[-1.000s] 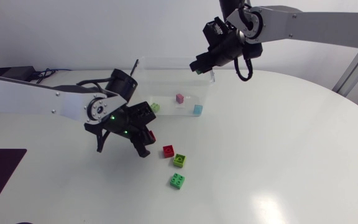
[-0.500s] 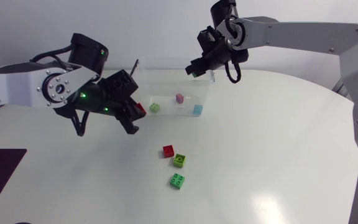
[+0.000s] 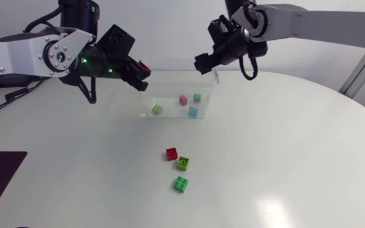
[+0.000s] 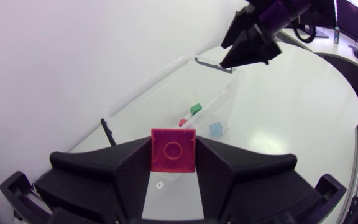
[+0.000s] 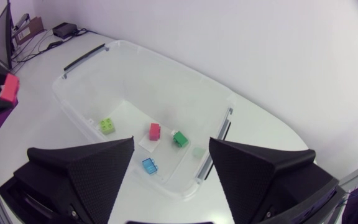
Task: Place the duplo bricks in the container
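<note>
Holding the red brick (image 4: 173, 149) high at the left end of the container (image 3: 176, 82), the left gripper (image 3: 141, 71) is clamped on it from both sides, and that's the danger spot. From above, the brick sits right about over the end rim, and I can't tell whether it's truly inside the line. Let go here and I'd expect it to clip the rim and bounce out onto the table (image 3: 284, 164). It's a fair drop too, so even a clean release could hop off the floor or knock the binned bricks (image 3: 183, 99) about. Other worry: the right gripper (image 3: 203, 65), fingers spread wide and carrying nothing, hangs over the far right corner of the same container. Push the left arm much further in and the two could crowd each other.

Now the brick itself: a square red block, pinched by two opposite side walls, its flat face with one round ring turned to the wrist camera. It sits straight between the fingers, not skewed, and the grip looks solid. The binned bricks number four: lime, pink, green, blue, all on the container floor. Three loose bricks (image 3: 180, 183) wait on the table, apart from the container: red, lime, green, close together.
</note>
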Available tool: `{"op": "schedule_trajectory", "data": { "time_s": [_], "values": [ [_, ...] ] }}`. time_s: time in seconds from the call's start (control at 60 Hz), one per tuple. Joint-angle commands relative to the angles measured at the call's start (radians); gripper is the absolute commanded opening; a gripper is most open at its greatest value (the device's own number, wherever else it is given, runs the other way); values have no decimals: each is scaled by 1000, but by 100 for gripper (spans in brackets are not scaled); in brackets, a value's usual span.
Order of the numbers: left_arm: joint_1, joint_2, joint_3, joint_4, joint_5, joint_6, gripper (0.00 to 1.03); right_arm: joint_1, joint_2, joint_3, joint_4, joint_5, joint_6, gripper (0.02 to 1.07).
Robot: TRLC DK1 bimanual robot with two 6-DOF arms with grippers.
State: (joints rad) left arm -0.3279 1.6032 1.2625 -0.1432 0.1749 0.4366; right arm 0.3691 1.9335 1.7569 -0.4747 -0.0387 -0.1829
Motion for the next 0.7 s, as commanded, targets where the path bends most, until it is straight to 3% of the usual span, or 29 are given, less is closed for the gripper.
{"op": "schedule_trajectory", "data": {
  "time_s": [0.0,0.4,0.683],
  "values": [
    [9,64,60,19,5,-52,33,21,-76,-77,-21,7,0,92],
    [10,330,337,28,-5,-111,33,139,-338,-513,21,-13,-3,92],
    [18,498,535,-29,-20,-125,34,205,-370,-689,61,-40,-20,92]
  ]
}}
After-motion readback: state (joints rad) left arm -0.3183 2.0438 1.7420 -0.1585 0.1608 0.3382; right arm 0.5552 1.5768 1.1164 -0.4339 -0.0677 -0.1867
